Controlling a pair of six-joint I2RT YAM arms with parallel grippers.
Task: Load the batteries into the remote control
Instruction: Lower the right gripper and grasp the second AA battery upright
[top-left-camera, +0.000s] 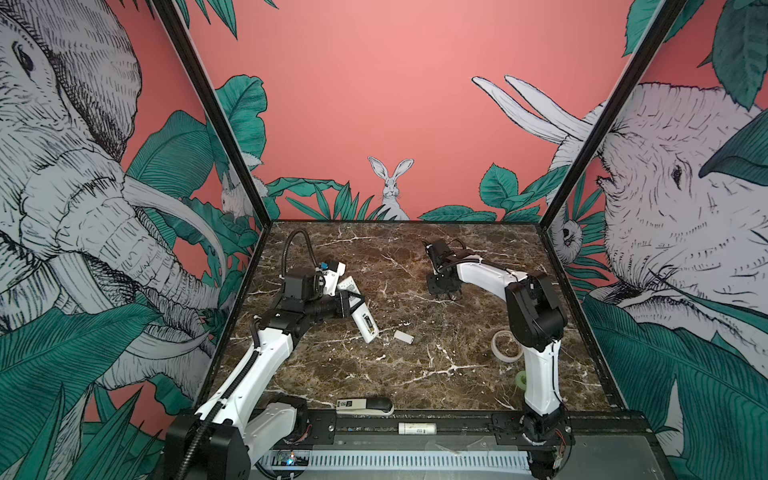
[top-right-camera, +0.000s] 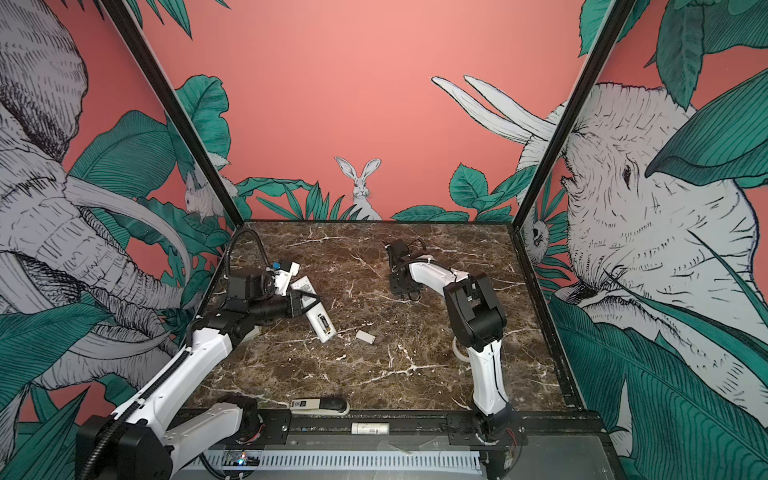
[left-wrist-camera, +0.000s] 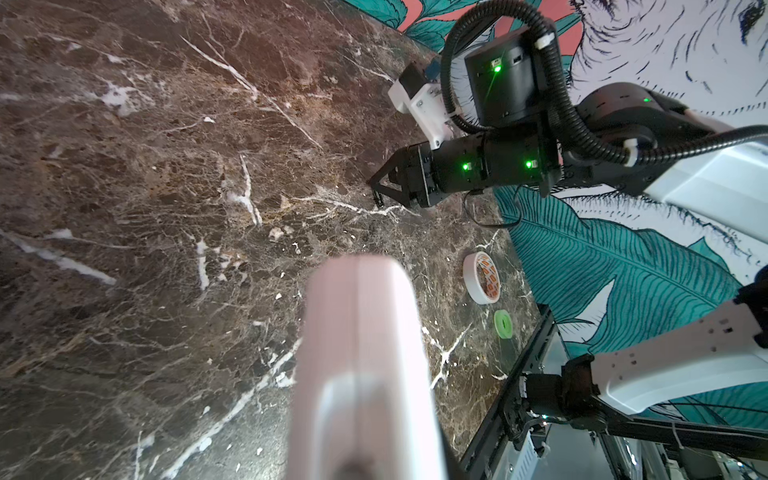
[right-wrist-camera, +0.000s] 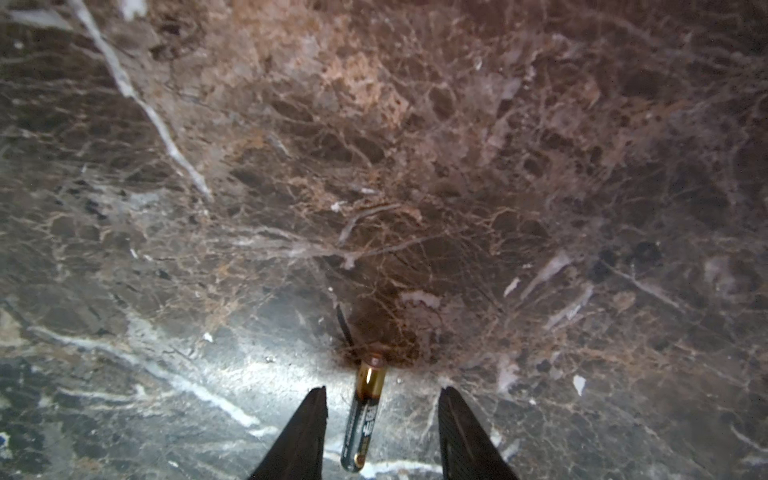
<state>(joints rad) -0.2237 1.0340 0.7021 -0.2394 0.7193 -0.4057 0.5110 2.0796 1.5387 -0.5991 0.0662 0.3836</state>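
Lying untouched between 2 parted right fingers (right-wrist-camera: 307, 432): 1 battery (right-wrist-camera: 365, 411); left fingers (top-left-camera: 355, 296) clenched on remote (top-left-camera: 365, 324).

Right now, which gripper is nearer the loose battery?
Right. The right gripper straddles the battery, a jaw on each side; the left gripper is far off, holding the remote.

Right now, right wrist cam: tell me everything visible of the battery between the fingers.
The battery is a slim cylinder with a glossy black jacket, white print along it and a copper-gold band at one end, capped by a small terminal. It lies flat on the brown marble tabletop, lengthwise between the open fingers of the right hand, gold end pointing away from the hand. A gap shows on each side, so neither finger touches it; only the tabletop does.
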